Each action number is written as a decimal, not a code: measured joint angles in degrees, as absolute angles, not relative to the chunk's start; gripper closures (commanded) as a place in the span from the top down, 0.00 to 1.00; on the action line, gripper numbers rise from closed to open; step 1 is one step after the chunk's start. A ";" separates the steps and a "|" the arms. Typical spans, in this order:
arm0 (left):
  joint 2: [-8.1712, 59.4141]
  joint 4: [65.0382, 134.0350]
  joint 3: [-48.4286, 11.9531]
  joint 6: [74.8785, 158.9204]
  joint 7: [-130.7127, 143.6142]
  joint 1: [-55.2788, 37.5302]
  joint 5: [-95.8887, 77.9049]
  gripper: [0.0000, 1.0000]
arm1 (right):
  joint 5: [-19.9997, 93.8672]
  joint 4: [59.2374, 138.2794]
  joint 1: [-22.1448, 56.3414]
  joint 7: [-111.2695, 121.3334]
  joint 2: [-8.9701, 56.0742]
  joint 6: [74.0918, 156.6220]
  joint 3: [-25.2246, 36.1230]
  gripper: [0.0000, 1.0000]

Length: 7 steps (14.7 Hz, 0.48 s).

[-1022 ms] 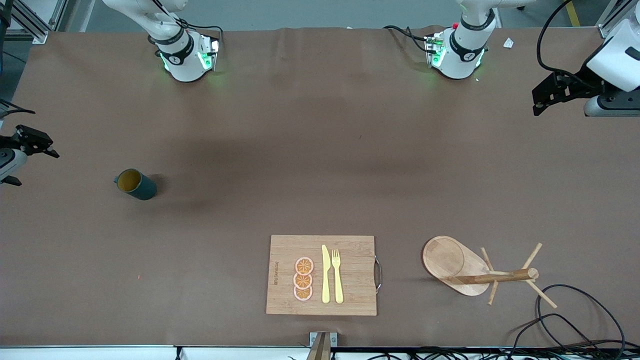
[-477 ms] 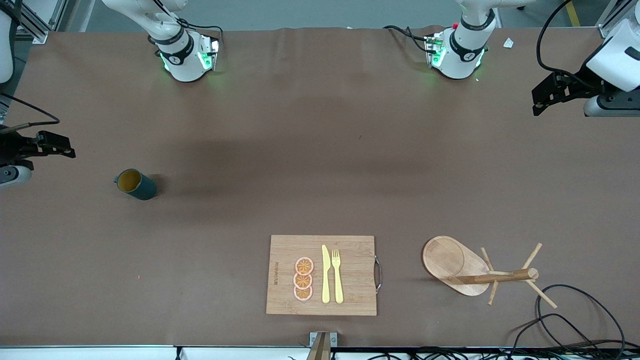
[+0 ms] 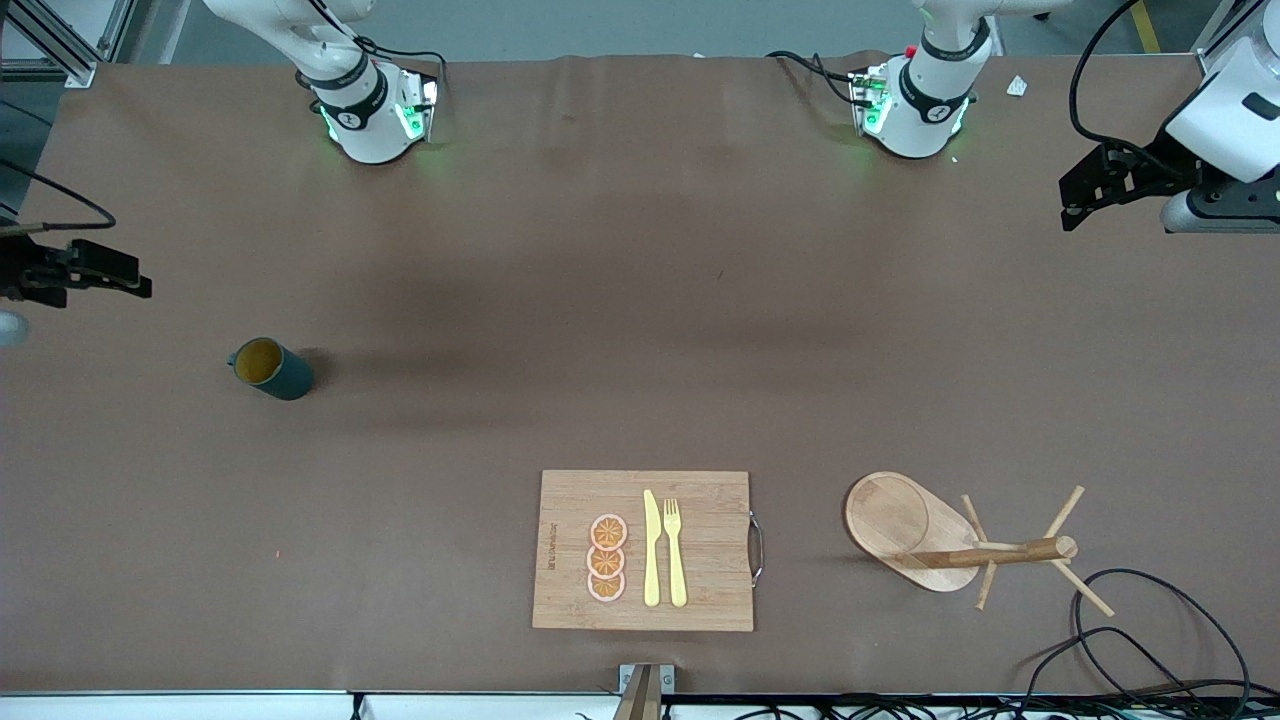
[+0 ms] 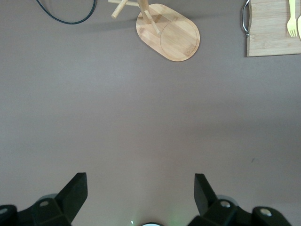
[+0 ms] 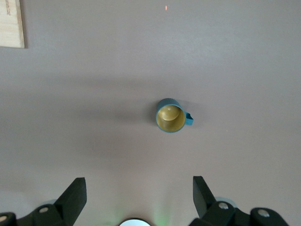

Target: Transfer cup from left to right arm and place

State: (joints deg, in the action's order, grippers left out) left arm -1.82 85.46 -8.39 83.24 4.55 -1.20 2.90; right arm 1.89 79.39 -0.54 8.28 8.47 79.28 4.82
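Observation:
The cup [image 3: 270,368], dark teal with a mustard-yellow inside and a small side handle, stands upright on the brown table toward the right arm's end. The right wrist view looks down into the cup [image 5: 169,117]. My right gripper [image 3: 125,275] hangs open and empty over the table's edge at that end, apart from the cup; in its own view the right gripper [image 5: 139,188] has bare table between its fingers. My left gripper [image 3: 1075,198] is open and empty over the left arm's end of the table, and in its wrist view the left gripper [image 4: 141,188] frames only bare table.
A wooden cutting board [image 3: 645,550] with a yellow knife, a fork and orange slices lies near the front edge. A wooden mug tree [image 3: 960,545] lies beside it toward the left arm's end, also in the left wrist view [image 4: 169,33]. Black cables [image 3: 1150,630] lie near it.
My right gripper has swung in from the table's edge and shifted toward the robots' bases. My left gripper has stayed about where it was. The cup has not moved.

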 measured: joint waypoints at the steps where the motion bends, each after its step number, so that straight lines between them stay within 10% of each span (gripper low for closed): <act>1: -1.80 85.47 -8.39 83.24 4.55 -1.20 2.90 1.00 | 1.92 79.38 -0.55 6.48 7.75 78.48 4.84 1.00; 7: -1.75 85.51 -8.34 83.24 4.55 -1.17 2.90 1.00 | 2.03 80.56 -0.50 3.51 3.83 75.94 4.83 1.00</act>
